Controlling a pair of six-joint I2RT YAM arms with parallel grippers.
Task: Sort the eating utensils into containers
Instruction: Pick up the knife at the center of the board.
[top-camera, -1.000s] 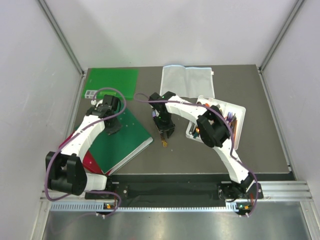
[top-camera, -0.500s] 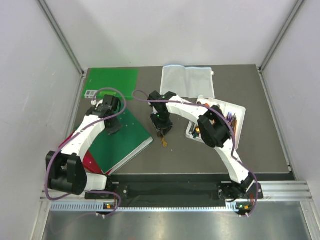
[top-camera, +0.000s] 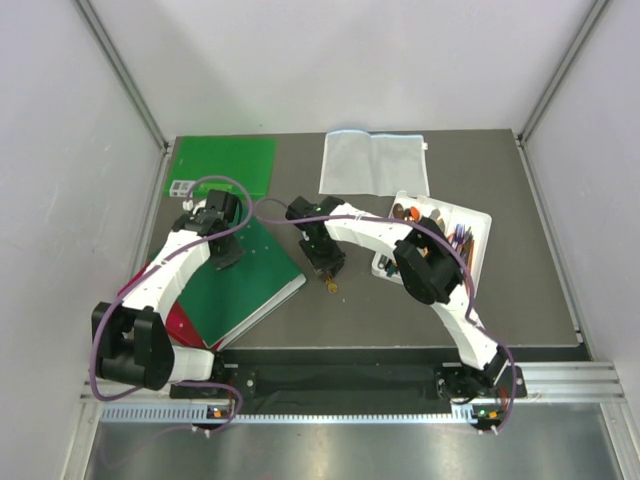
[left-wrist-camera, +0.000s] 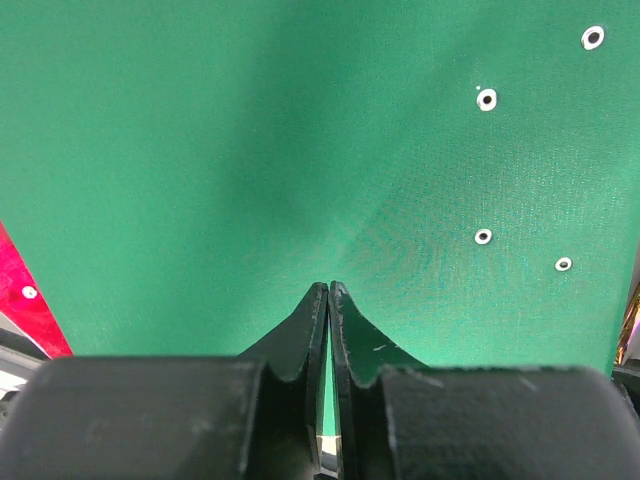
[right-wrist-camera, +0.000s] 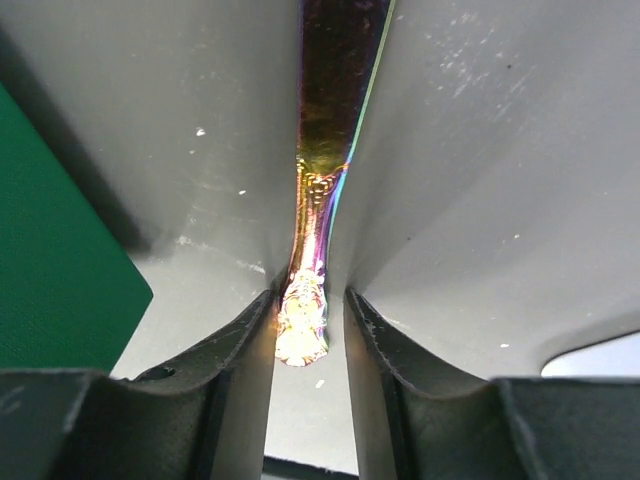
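An iridescent gold-purple utensil (right-wrist-camera: 318, 200) lies on the grey table, and its end peeks out below my right gripper in the top view (top-camera: 330, 288). My right gripper (right-wrist-camera: 310, 298) is low over the table and straddles the utensil's handle end. The jaws are narrowly open: the handle touches the left finger, with a gap on the right. The white compartment tray (top-camera: 482, 228) at the right holds several utensils (top-camera: 458, 236). My left gripper (left-wrist-camera: 329, 288) is shut and empty over a green book (left-wrist-camera: 250, 150); it also shows in the top view (top-camera: 224, 256).
The green book (top-camera: 250, 285) lies on a red one (top-camera: 182, 326) at the front left, with its corner close to the utensil. Another flat green book (top-camera: 225, 163) lies at the back left. A clear zip pouch (top-camera: 373, 164) lies at the back centre.
My right wrist has swung a little left and the gripper has stayed low round the iridescent utensil. The left arm has not moved.
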